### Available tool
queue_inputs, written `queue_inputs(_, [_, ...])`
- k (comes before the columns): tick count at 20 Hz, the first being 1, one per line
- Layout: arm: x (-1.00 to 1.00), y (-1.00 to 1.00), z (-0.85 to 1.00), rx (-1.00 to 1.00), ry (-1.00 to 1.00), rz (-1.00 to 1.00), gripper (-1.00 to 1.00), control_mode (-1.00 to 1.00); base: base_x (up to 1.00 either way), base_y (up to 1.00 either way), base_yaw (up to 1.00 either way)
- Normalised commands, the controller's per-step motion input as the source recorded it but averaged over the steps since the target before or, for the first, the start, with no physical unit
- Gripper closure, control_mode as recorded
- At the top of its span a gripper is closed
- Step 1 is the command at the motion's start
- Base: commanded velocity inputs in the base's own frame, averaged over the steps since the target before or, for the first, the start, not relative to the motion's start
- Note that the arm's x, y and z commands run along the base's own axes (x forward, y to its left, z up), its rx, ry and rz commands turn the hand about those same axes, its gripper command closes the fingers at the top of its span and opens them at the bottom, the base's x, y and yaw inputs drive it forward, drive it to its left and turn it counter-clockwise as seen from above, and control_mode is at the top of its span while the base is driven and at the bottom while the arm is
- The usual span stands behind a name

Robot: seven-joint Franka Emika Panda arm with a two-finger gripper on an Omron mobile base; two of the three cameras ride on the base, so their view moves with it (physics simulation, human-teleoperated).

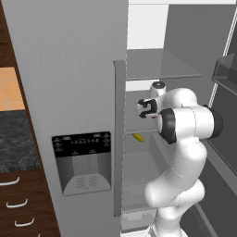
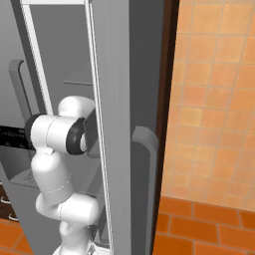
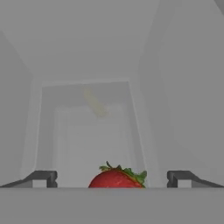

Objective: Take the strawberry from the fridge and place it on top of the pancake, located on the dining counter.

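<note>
1. Your jaws stand spread wide, with the gripper point(image 3: 112, 177) holding nothing; the two dark fingertips point(image 3: 41, 177) rise at either side of the hand view with open space between them.
2. Right between those jaws, low and centred, sits the strawberry point(image 3: 116, 178): a rounded, glossy red fruit with a ragged green leafy cap. It looks close to the jaws but not yet pinched; whether either tip touches it you cannot tell.
3. By my reading you are at the first step: the fridge point(image 1: 69, 69) door is already open and the hand is inside, but the grasp, the lift out, the drive to the counter and the drop onto the pancake are all left.
4. Beyond the jaws, further down the compartment, a small elongated yellow item point(image 3: 95, 103) shows, pale and blurred here, brighter yellow from the left base camera.
5. Around the jaws, the fridge interior is smooth, flat, light grey, with clear glass shelves point(image 1: 157, 65).
6. Outside, the closed door is brushed grey with a black dispenser panel point(image 1: 83, 162).
</note>
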Motion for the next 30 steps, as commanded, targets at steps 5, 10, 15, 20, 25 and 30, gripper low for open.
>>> queue_inputs(5, [0.0, 0.0, -0.27, 0.0, 0.09, 0.0, 1.0, -1.0, 0.0, 0.0, 0.0])
queue_inputs(10, [-0.12, -0.01, -0.33, 0.01, 0.08, -0.01, 1.0, -1.0, 0.0, 0.0, 0.0])
queue_inputs(15, [-0.17, -0.01, -0.34, 0.02, 0.04, -0.01, 1.0, -1.0, 0.0, 0.0, 0.0])
queue_inputs(20, [-0.14, 0.0, -0.4, 0.0, -0.1, 0.0, 1.0, -1.0, 0.0, 0.0, 0.0])
queue_inputs(25, [-0.02, 0.0, -0.25, 0.0, -0.25, 0.0, 1.0, -1.0, 0.0, 0.0, 0.0])
queue_inputs(30, [-0.24, 0.02, 0.09, 0.0, -0.11, 0.0, 1.0, -1.0, 0.0, 0.0, 0.0])
